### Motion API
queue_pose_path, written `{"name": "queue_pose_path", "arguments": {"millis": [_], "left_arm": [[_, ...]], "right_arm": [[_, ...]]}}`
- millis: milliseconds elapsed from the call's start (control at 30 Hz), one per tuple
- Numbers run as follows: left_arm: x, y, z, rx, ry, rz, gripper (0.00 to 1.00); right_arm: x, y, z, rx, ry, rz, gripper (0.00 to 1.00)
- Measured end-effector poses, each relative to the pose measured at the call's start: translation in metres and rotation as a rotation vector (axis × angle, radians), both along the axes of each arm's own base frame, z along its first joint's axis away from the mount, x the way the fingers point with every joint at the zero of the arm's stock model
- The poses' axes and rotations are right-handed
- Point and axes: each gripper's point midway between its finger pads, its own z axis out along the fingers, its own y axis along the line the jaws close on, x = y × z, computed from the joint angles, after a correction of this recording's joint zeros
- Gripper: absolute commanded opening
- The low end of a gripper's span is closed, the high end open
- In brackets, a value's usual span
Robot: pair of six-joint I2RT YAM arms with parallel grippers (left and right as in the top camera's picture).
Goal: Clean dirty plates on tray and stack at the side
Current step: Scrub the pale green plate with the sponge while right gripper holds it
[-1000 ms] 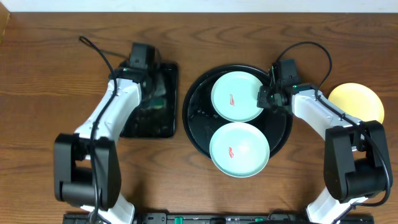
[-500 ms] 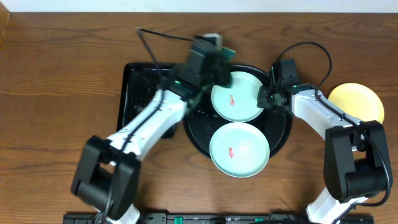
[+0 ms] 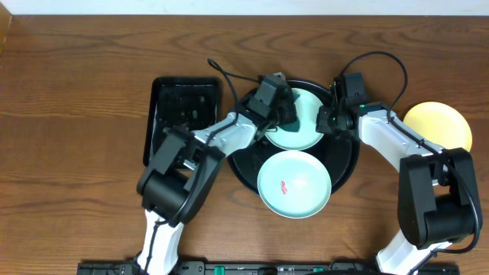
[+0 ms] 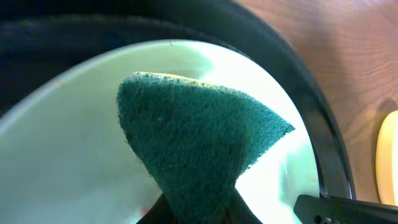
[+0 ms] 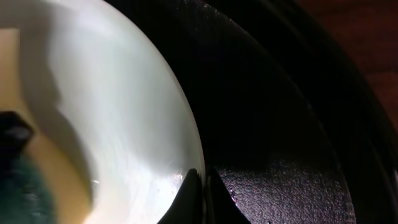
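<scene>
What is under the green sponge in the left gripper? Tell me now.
The far mint plate, sitting in the round black tray, lies under the green sponge. The sponge covers its centre, so the red smear there is mostly hidden.

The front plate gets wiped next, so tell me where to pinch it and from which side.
Pinch the front plate by its thin rim at the near right, coming from the right. It is shallow, so only the rim offers a hold, and there it juts past the tray, likely leaving room underneath for a finger.
</scene>
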Motion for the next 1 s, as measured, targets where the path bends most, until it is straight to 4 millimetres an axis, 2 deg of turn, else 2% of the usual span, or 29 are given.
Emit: {"name": "queue_pose_path", "arguments": {"millis": [100, 367, 600, 700, 1000], "left_arm": [[-0.004, 0.002, -0.004, 0.041, 0.007, -0.027, 0.08], [-0.011, 0.035, -0.011, 0.359, -0.05, -0.101, 0.07], [-0.005, 0.042, -0.006, 0.428, -0.081, -0.094, 0.07], [-0.003, 0.033, -0.004, 0.382, -0.078, -0.056, 0.08], [0.0, -0.027, 0.006, 0.155, -0.138, -0.031, 0.07]], "right_arm": [[-0.002, 0.0, -0.001, -0.001, 0.007, 0.0, 0.01], [-0.003, 0.0, -0.002, -0.002, 0.013, 0.001, 0.01], [-0.003, 0.0, -0.002, -0.002, 0.015, 0.002, 0.01], [-0.004, 0.0, -0.002, -0.003, 0.016, 0.001, 0.01], [-0.004, -0.001, -0.002, -0.008, 0.019, -0.001, 0.01]]}}
